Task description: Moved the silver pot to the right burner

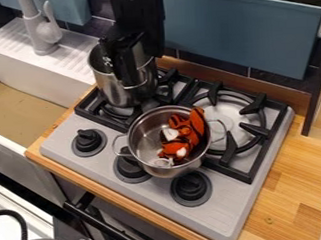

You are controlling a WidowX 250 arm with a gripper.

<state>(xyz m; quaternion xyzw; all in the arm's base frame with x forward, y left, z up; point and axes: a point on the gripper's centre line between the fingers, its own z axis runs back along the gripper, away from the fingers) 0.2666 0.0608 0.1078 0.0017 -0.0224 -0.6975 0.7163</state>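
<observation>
- The tall silver pot [123, 94] is at the left burner [114, 112] — toward the back of the stove, near the sink side.
- The hand [127, 77] hangs down at that pot's rim; whether it is open or closed cannot be told.
- A lower metal pot [168, 170] sits just in front, between the burners, overlapping the black grate — inside lies an orange, black and white toy [189, 132].
- The right burner [228, 114] is to that lower pot's right.
- Three black knobs [191, 186] line the front of the gray stove [224, 209].
- Left of the stove stands a white sink [61, 74] with a gray faucet [39, 32]; to the right is the wooden table [292, 176].
</observation>
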